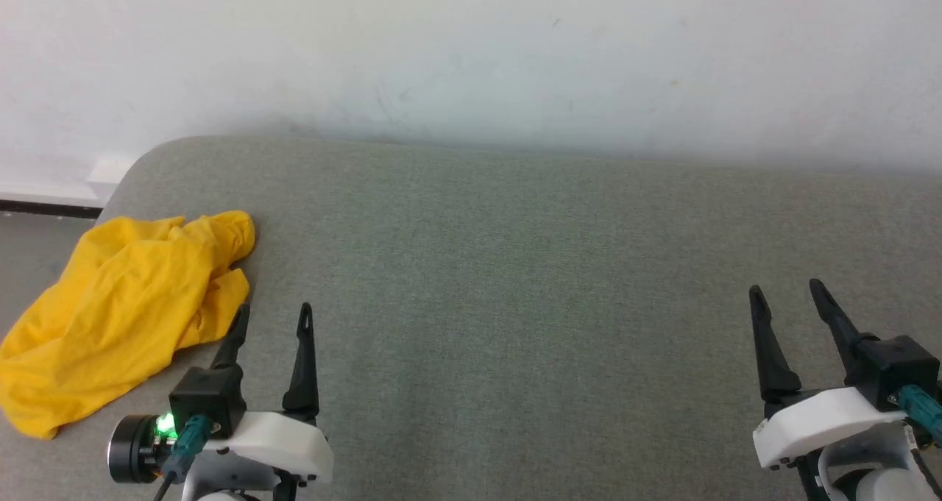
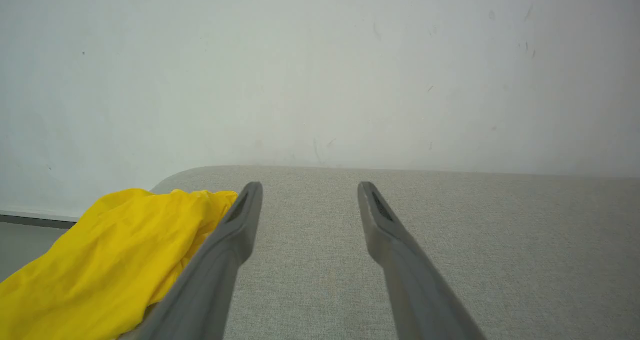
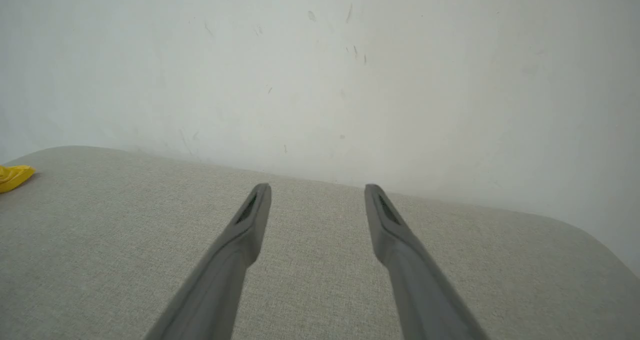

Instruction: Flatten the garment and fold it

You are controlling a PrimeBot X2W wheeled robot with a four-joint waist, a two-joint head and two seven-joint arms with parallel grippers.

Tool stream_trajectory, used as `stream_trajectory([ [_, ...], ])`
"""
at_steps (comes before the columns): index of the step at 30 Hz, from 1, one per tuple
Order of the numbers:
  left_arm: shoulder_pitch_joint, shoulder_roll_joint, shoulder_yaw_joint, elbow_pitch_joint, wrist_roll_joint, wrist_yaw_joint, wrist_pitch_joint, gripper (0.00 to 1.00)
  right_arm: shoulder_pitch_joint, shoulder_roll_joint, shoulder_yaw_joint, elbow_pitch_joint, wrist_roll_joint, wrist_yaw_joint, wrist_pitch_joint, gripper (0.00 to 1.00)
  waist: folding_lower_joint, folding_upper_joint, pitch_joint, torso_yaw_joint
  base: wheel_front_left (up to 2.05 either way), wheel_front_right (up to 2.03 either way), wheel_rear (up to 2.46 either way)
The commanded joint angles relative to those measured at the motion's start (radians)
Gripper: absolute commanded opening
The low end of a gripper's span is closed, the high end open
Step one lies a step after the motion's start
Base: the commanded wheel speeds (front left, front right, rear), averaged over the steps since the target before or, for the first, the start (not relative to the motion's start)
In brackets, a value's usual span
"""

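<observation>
Garment point(image 1: 125, 310): a crumpled yellow heap at the left end of the grey fabric surface point(image 1: 515, 265), near its rounded far corner. Only plain yellow shows, with no print exposed. Its outer part hangs over the left edge.
Why it lies so: judged as the starting condition. Nothing is spread or squared, so flattening has not yet begun.
Left gripper point(image 1: 274, 310): jaws wide apart and empty, fingers pointing away from the robot towards the wall point(image 1: 471, 45). Its outer finger is just beside the heap's near edge – contact cannot be confirmed.
Right gripper point(image 1: 786, 289): likewise spread and holding nothing, well above bare fabric and well apart from the cloth, which shows as a sliver at the left margin of its wrist view.
Arm pose: both forearms enter from the bottom edge, roughly parallel, with the wrists level.
Reading of the pose: a ready stance – the left arm is not yet placed for a first pinch, while the right would have to cross the surface to help.
</observation>
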Motion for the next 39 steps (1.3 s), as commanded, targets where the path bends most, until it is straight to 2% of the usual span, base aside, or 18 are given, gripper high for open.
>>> stream_trajectory([
  [1,0.016,-0.002,0.005,-0.007,-0.006,-0.003,-0.012,1.00,0.005,0.001,-0.005,0.001,0.004,-0.001,-0.011,1.00,0.0000,0.0000,0.003,0.015,0.00,0.00,0.00],
  [19,0.032,-0.002,0.004,-0.012,-0.022,-0.001,-0.049,1.00,0.006,0.002,0.009,0.014,0.001,-0.001,-0.049,1.00,0.0000,0.0000,-0.002,0.156,0.00,0.00,0.00],
  [39,0.057,-0.003,0.012,-0.010,-0.027,-0.013,-0.091,1.00,0.013,0.003,0.039,0.035,0.019,-0.001,-0.091,1.00,0.0000,0.0000,-0.015,0.347,0.00,0.00,0.00],
])
